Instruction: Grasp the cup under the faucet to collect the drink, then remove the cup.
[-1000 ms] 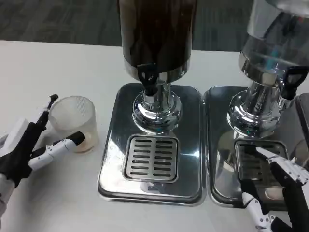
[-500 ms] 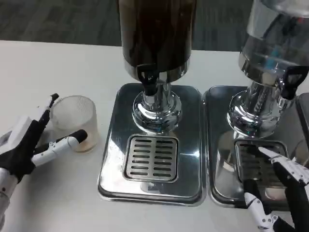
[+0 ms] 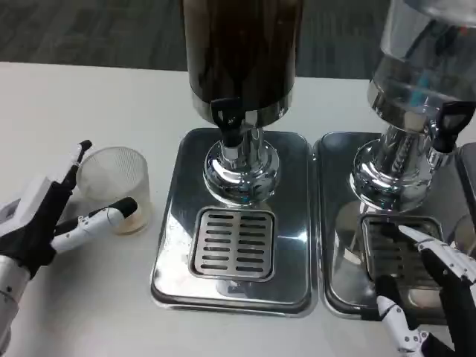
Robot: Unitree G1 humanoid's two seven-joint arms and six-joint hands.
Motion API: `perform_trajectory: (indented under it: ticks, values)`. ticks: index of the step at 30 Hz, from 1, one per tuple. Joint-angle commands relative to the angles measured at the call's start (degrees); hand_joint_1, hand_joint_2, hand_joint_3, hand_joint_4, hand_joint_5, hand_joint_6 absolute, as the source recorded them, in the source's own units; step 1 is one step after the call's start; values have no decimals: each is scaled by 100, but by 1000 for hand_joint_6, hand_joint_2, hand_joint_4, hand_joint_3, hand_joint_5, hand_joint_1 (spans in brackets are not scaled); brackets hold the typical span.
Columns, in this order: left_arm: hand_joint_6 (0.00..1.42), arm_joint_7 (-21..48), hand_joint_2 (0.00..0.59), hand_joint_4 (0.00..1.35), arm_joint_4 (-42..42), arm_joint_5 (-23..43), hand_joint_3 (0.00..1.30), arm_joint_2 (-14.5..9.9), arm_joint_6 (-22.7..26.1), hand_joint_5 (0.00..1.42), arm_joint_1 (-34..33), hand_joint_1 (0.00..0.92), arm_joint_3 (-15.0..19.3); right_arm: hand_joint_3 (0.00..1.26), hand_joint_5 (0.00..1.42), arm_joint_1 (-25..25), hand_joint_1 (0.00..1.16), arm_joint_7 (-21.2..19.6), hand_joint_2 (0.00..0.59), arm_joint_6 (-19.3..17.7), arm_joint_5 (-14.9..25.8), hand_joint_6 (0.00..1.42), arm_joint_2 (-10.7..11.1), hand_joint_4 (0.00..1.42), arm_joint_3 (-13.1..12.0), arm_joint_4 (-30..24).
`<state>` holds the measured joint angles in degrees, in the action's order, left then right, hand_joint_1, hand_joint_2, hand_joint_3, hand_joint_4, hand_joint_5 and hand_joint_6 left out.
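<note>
Left hand (image 3: 44,219) is bracketing — fingers spread, not gripping — the ribbed translucent cup (image 3: 115,187); right hand (image 3: 439,290) is hovering released over the slotted chrome tray (image 3: 338,290).

a white table (image 3: 89,97) fills most of the view, its smooth top evenly lit with only soft shadows and its far edge running straight across near the top of the picture. beyond that edge lies a dark grey carpeted floor (image 3: 89,30) with a faint mottled, streaky pattern, dimmer than the table and showing on both the left and the middle right of the upper strip. bright reflections on shiny surfaces suggest light coming from overhead, though no lamp or window is in sight.
</note>
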<state>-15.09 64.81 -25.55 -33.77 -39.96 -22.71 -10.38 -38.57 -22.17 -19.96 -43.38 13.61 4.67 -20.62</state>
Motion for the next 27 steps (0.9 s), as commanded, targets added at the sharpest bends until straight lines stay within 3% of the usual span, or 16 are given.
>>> perform_trajectory:
  ticks: [1,24,27]
  values:
    - [262,-93,6,0,9,-75,0,12,-1,37,-18,38,-67,304,288,-35,327,12,407,-99,52,273,48,277,-54,-68]
    - [280,-231,6,0,-38,-72,0,-89,-79,59,13,43,-26,304,288,-125,328,35,407,-25,-52,279,-126,280,81,-223]
    - [332,-351,24,4,-63,-78,15,-118,-96,107,65,75,-14,304,288,-179,328,22,407,-23,-80,279,-175,280,111,-228]
